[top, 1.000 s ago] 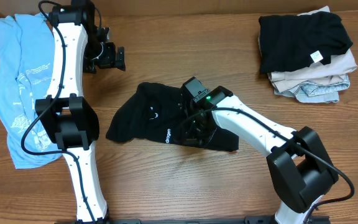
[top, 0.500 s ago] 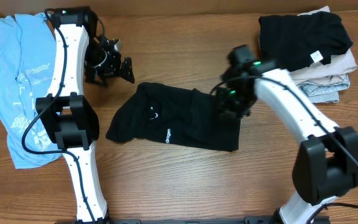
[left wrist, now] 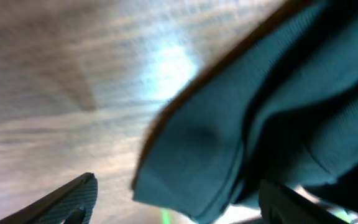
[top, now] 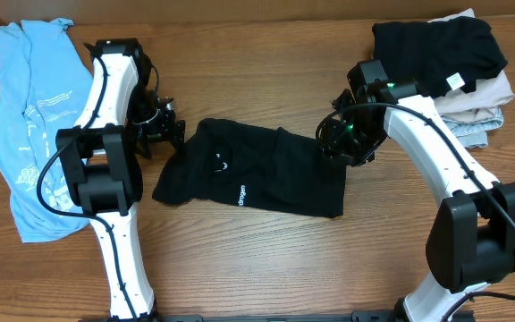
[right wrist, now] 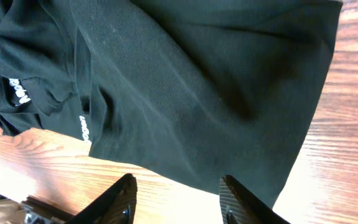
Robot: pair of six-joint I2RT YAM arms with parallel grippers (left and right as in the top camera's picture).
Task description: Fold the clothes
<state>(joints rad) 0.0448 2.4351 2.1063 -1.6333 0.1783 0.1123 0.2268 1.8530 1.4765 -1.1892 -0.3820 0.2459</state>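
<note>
A black T-shirt [top: 257,174] with small white lettering lies crumpled at the table's middle. My left gripper [top: 164,134] is open just off the shirt's left edge; in the left wrist view a corner of the cloth [left wrist: 229,149] lies between the spread fingers [left wrist: 173,202], not gripped. My right gripper [top: 340,148] is open and empty above the shirt's right edge; the right wrist view shows the shirt [right wrist: 185,81] below its fingers [right wrist: 178,199]. A light blue tee [top: 29,116] with white print lies at the far left.
A stack of folded clothes [top: 445,76], black on top of beige and pale ones, sits at the back right. The wooden table [top: 266,268] shows in front of the shirt.
My right gripper has let go of the shirt's middle and moved up and right to the shirt's right edge. My left gripper has come down toward the shirt's left edge.
</note>
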